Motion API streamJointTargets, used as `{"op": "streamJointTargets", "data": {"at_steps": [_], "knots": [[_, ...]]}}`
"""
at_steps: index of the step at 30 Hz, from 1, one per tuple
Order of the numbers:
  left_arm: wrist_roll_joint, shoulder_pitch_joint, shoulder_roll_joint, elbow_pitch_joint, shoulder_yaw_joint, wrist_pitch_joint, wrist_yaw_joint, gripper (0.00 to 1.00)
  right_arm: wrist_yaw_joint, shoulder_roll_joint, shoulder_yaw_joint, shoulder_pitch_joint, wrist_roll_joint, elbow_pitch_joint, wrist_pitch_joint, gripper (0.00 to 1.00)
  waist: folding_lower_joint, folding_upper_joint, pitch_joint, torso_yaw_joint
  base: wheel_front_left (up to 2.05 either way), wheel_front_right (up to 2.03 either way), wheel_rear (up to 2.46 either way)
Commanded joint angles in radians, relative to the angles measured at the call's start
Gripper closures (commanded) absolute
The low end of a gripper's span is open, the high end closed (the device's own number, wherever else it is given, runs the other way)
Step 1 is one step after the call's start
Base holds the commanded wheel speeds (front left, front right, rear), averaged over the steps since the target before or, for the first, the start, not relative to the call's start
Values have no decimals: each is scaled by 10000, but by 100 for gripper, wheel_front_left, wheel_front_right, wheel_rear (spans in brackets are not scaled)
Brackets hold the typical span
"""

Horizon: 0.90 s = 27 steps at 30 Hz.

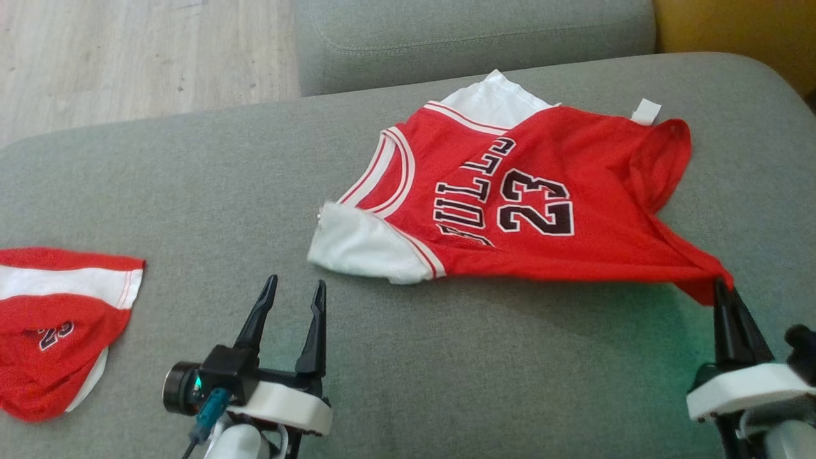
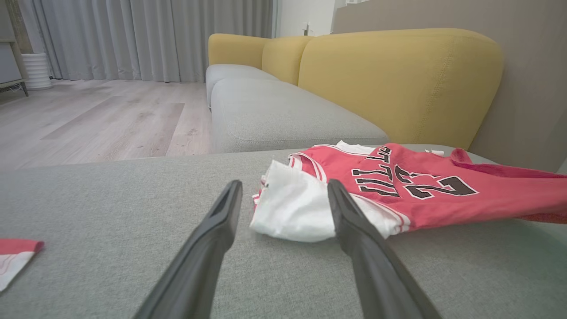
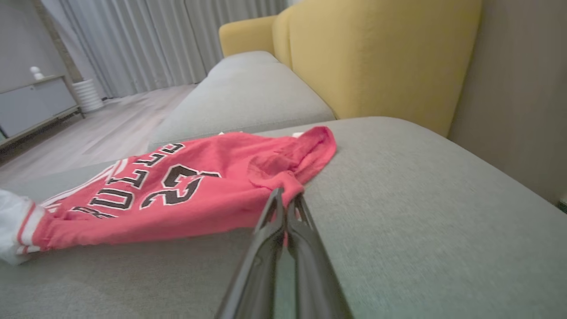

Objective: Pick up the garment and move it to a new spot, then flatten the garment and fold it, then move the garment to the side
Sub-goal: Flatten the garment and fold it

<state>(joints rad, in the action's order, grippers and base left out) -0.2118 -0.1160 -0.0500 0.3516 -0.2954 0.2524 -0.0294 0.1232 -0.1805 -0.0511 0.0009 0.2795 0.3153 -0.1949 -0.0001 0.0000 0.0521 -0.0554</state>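
right gripper (image 1: 723, 287) pinching red jersey (image 1: 542, 210) corner, grey cushion (image 1: 255, 178)

grey sofa (image 1: 191, 191), yellow backrest (image 2: 398, 79), wooden floor (image 1: 127, 57)

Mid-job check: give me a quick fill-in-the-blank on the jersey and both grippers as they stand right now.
1. The right gripper is ____ on a corner of the red jersey.
2. The left gripper stands ____, holding nothing.
3. The number printed on the jersey is ____.
4. The jersey lies on a ____ sofa cushion.
Missing words: shut; open; 23; grey.
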Motion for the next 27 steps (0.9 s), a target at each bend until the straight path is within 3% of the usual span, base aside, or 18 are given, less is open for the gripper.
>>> {"op": "streamJointTargets", "data": {"at_steps": [1,8,14,27], "knots": [[-95,-146,-4,-316,228,93,64,0,75,-94,26,1,-146,-374,138,100,1,0,-22,38,0,0,0],[-100,-59,-3,-301,192,93,80,0,75,242,-618,-170,-495,-594,636,100,1,0,5,136,0,0,0],[-80,-256,-3,-308,155,93,56,0,75,121,-869,-846,-668,-442,753,100,1,0,172,307,0,0,0],[-84,-563,-3,-249,34,93,9,0,75,78,-2575,-2491,-2013,1031,898,100,1,0,704,902,0,0,0]]}}
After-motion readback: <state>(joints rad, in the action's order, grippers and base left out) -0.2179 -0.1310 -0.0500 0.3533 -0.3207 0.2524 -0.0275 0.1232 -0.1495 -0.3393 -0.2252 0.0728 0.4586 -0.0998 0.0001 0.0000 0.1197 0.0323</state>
